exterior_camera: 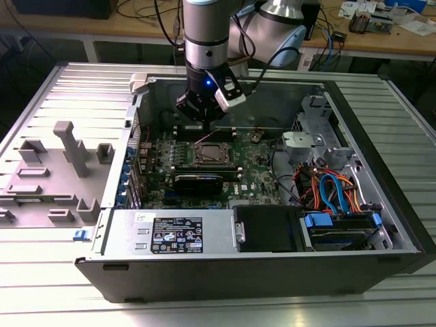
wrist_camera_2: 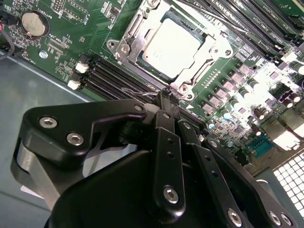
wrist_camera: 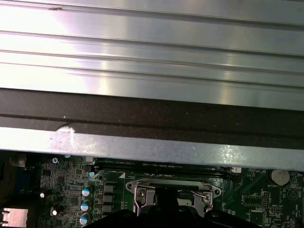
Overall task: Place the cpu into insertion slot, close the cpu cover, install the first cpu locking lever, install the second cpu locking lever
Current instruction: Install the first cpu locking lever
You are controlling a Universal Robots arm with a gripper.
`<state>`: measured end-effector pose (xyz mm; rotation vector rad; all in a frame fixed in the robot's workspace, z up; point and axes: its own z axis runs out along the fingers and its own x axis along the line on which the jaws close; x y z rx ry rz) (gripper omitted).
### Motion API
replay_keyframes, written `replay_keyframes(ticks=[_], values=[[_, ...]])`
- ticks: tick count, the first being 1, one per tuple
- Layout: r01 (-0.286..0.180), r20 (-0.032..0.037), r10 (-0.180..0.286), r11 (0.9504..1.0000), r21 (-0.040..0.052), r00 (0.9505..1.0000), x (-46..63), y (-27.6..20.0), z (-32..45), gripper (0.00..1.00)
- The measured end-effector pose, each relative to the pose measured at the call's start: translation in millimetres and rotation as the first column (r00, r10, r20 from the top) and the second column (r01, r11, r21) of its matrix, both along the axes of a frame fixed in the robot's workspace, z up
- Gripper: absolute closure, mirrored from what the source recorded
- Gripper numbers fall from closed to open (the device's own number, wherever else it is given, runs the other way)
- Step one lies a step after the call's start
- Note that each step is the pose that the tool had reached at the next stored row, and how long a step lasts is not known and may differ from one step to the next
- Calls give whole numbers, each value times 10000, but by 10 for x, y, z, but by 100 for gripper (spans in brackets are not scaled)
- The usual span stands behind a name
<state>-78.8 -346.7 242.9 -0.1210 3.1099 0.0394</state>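
**The chip is in its slot and the gripper is right next to it**

We see the gripper (wrist_camera_2: pixel 166 95) with its two black fingers (wrist_camera_2: pixel 166 142) pressed together at the tips. It hangs low over the green board (wrist_camera_2: pixel 71 42), just beside one corner of the insertion slot (exterior_camera: pixel 210 154). The cpu (wrist_camera_2: pixel 176 45) lies flat in that slot with its grey top facing up. The cpu cover (wrist_camera_2: pixel 134 35) lies down around it, and the chip shows through the big window in the middle. The fingertips are off the chip. They sit at the edge of the slot, where the long black memory slots (wrist_camera_2: pixel 114 76) begin.

A thin wire lever (wrist_camera_2: pixel 140 91) runs along that side of the slot and ends right at the fingertips. The fingers do not pinch the wire, but we cannot tell if they touch it, because the tips hide its end.

In the exterior view the arm (exterior_camera: pixel 206 34) comes straight down into the open computer case (exterior_camera: pixel 381 204). The gripper is just behind the slot there, and its dark body makes the tips hard to see.

In the first wrist view the slot and its cover are cut off at the picture's edge, and the dark gripper body hides the middle of them. Beyond the slot we see a shiny case wall (wrist_camera: pixel 152 147), and past it a ribbed metal table (wrist_camera: pixel 152 57).
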Motion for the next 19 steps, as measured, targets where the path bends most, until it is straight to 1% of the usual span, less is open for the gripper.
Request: replay_keyframes(ticks=[5, 7, 9, 13, 19], values=[[0, 1, 0, 10000, 2, 10000, 0, 0, -7, 89], [0, 0, 0, 10000, 1, 10000, 0, 0, -24, 89], [0, 0, 0, 10000, 1, 10000, 0, 0, -58, 89], [0, 0, 0, 10000, 1, 10000, 0, 1, -62, 89], [0, 0, 0, 10000, 1, 10000, 3, 33, -67, 89]])
